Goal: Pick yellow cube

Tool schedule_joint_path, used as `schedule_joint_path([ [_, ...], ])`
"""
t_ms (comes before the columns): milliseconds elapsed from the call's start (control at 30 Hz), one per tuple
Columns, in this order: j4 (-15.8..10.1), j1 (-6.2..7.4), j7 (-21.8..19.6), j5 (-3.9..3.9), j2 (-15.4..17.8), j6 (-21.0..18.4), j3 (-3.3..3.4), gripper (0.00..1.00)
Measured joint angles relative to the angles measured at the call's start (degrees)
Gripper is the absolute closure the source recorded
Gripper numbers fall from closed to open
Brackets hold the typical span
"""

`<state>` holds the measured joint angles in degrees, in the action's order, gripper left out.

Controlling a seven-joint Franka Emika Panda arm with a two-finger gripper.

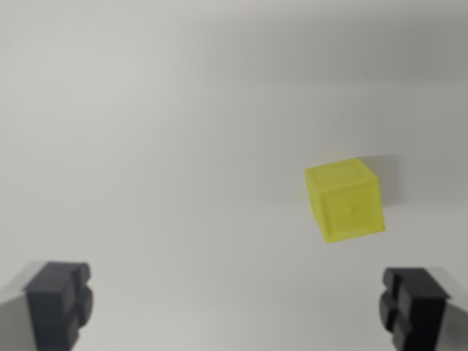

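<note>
A small yellow cube [344,199] rests on a plain white surface, right of centre in the wrist view. My gripper [235,307] is open, its two dark fingertips [58,303] showing at the bottom corners of the picture. The cube lies beyond the fingers, nearer the right one, and nothing is between them.
The white surface [161,131] fills the whole view, with a soft shadow behind the cube.
</note>
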<state>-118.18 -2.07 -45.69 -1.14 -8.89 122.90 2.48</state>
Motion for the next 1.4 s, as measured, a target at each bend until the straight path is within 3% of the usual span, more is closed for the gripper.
schedule_joint_path([
  [700,-7.9,-2.98,6.6,-0.03,-0.9,9.9,0.0,0.0],
  [1400,-13.9,-6.22,13.8,0.34,-3.6,19.8,0.0,0.0],
])
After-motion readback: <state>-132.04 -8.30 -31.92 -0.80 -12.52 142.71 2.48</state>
